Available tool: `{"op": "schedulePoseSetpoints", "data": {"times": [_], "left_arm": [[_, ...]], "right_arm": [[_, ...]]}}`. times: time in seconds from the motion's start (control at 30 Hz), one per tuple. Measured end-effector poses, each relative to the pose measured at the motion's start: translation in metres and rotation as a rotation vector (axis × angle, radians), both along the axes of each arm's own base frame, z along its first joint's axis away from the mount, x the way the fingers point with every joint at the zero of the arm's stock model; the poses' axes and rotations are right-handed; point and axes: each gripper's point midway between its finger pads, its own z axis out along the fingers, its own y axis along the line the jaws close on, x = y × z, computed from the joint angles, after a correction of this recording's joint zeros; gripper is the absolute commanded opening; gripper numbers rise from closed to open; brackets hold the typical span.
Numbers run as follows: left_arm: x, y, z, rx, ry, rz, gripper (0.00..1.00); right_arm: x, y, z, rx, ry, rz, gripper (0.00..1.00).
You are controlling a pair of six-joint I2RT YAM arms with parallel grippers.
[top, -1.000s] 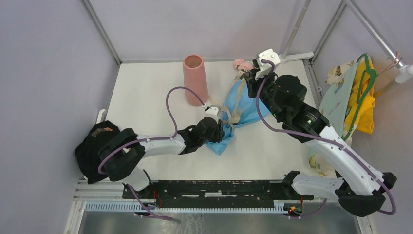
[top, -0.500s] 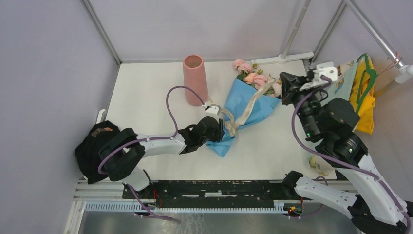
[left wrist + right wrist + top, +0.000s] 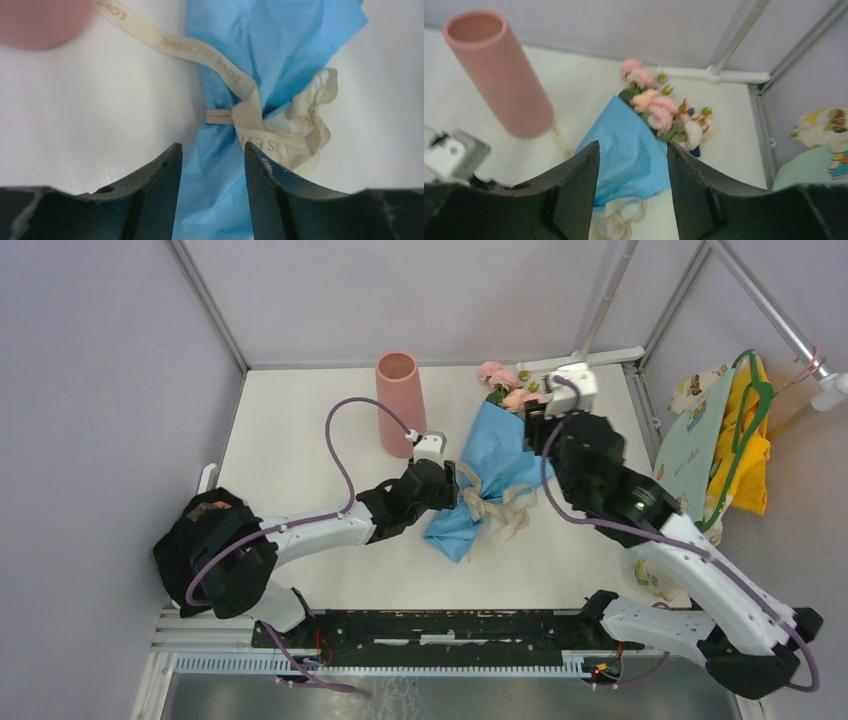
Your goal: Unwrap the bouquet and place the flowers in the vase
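**Bright and diffuse from above, softer at the wrists**

Lit evenly from overhead in the top view, with the white surface (image 3: 300, 440) close to washed out. Only faint, soft-edged shadows beside the vase (image 3: 402, 400) and beneath the left arm (image 3: 320, 530). Crisp there, though splayed toward the corners as by a wide lens.

From the left wrist, sharp on the ribbon (image 3: 250, 115) lettering and the creased blue of the bouquet (image 3: 280, 45). Badly defocused on the vase at top left, and dark and featureless on the left tool (image 3: 211, 150).

From the right wrist, softly smeared all over, flowers (image 3: 659, 107) and vase alike. Underexposed on the right tool (image 3: 633, 146).

Vase (image 3: 40, 20) only a blurred pink patch, cropped by left wrist view's corner
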Motion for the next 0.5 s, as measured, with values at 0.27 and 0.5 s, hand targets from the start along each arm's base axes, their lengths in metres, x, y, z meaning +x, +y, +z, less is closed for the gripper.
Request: {"op": "schedulePoseSetpoints", "data": {"times": [0.27,0.5], "left_arm": [[0.016,0.076,0.06,0.035,-0.103,0.235,0.62],[0.003,0.134,0.131,-0.046,-0.25,0.4,0.63]], "right_arm": [[0.007,0.077,-0.229,-0.233,0.481,0.269,0.61],[-0.018,0.096,-0.308,-0.258,0.688,0.404,0.62]]}}
